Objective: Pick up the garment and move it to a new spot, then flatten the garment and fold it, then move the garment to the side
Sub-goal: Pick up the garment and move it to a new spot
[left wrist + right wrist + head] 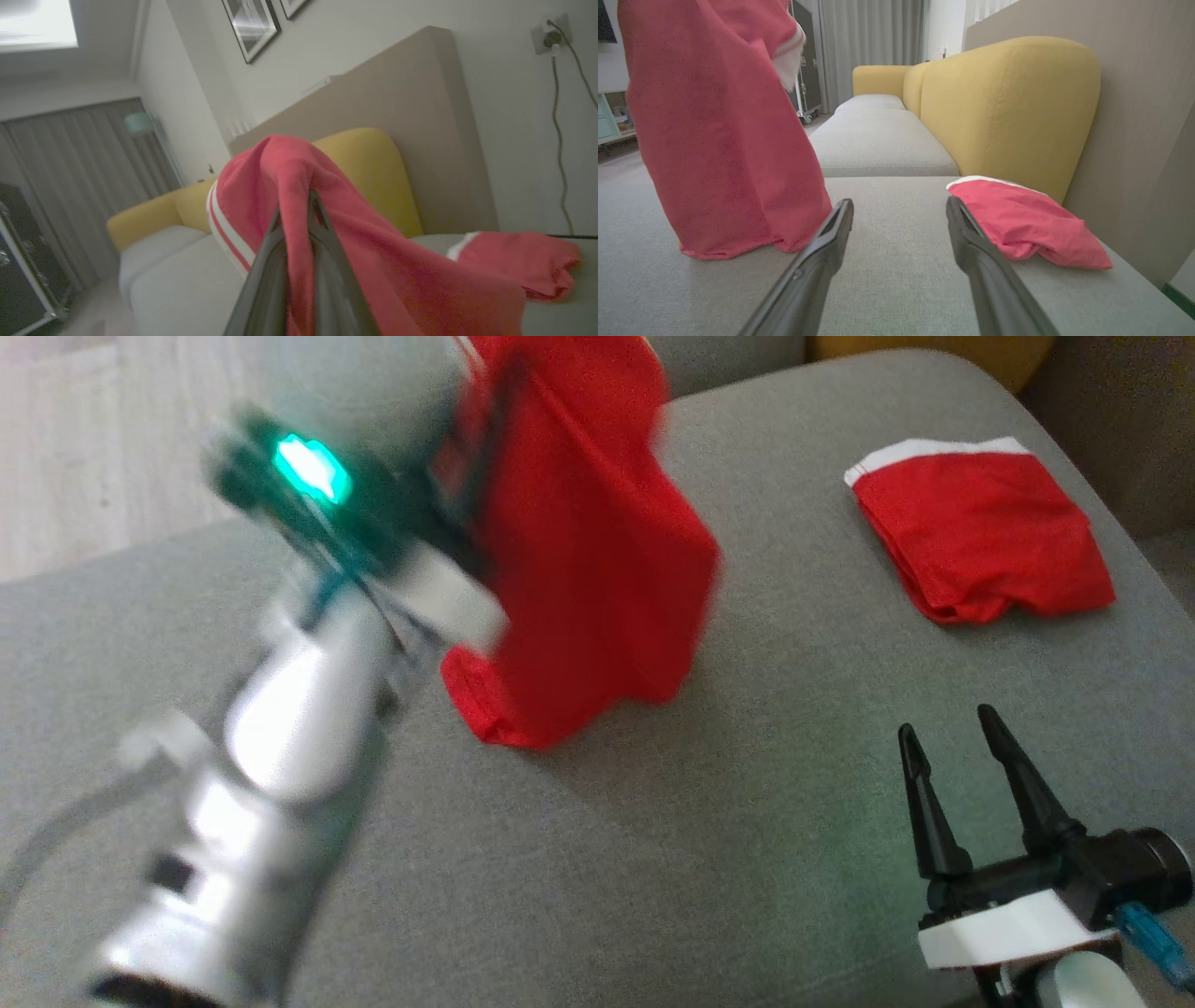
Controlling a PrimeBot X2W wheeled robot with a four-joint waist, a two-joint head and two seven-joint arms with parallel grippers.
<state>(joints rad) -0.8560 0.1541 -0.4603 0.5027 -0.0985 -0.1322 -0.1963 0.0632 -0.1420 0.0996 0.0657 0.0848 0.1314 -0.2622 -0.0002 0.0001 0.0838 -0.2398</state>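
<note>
My left gripper (297, 206) is clenched on the red garment (597, 551), and in the left wrist view the cloth is pinched between my two dark fingers (266, 273) and spills over their tips, with a white-striped edge showing to one side. The garment hangs in a long drape from that grip above the grey sofa cushion (653, 859); in the right wrist view its lower hem reaches down to the cushion surface and seems to rest there. My left arm (280, 728) is blurred in the head view, a green light (313, 467) glowing near the wrist, so I read the grip from the wrist camera. My right gripper (945, 726) sits low over the near right part of the cushion, its fingers spread apart and empty, well apart from the hanging garment. Beyond it, toward the far right of the cushion, lies a second red garment (980, 532), folded into a compact bundle with a white band along its far edge, close to the yellow backrest (1008, 102). Framed pictures (252, 25) hang on the wall behind
</note>
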